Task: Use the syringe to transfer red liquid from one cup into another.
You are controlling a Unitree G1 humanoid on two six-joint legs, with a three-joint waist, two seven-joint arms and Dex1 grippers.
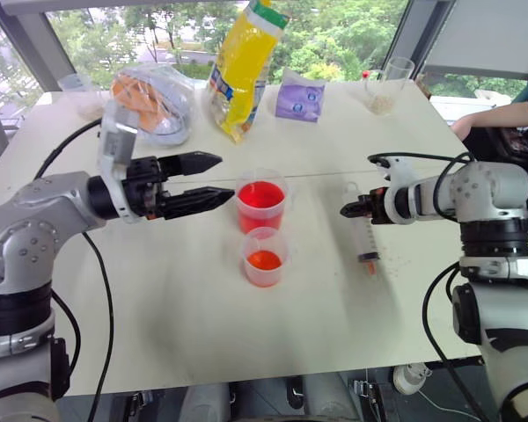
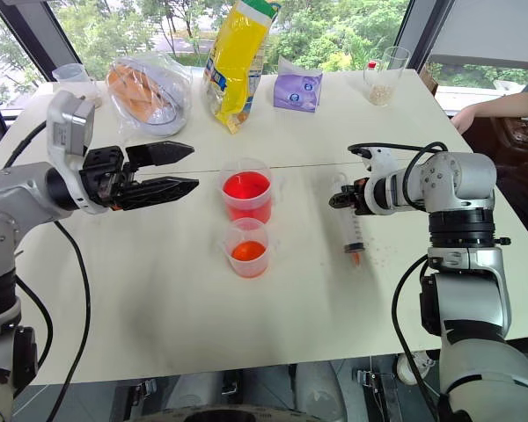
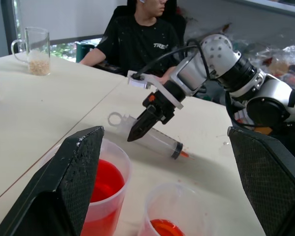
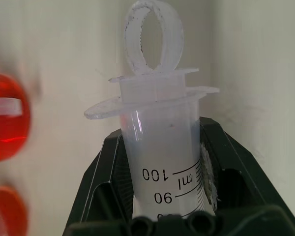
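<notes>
While my right gripper (image 1: pixel 345 211) is clamped on the upper barrel of the syringe (image 1: pixel 363 236), just below its finger flange, the syringe lies on the table (image 1: pixel 158 299) with its plunger pushed fully in and its orange tip pointing toward me, well to the right of both cups. My judgement is that the step in hand is setting the syringe down on the table and letting it go. The larger cup (image 1: pixel 261 201) holds the red liquid (image 1: pixel 260 194); the smaller cup (image 1: pixel 265 256) stands just in front of it with a shallow orange-red pool. To do this well, I should have the barrel resting on the table before opening the fingers. A grip this close to the flange may let the long barrel swing, so setting it down slowly is advisable. My right forearm reaches in from the right with the gripper angled downward. My left gripper (image 1: pixel 218 180) hangs level above the table, fingers spread wide and empty, pointing at the larger cup.
</notes>
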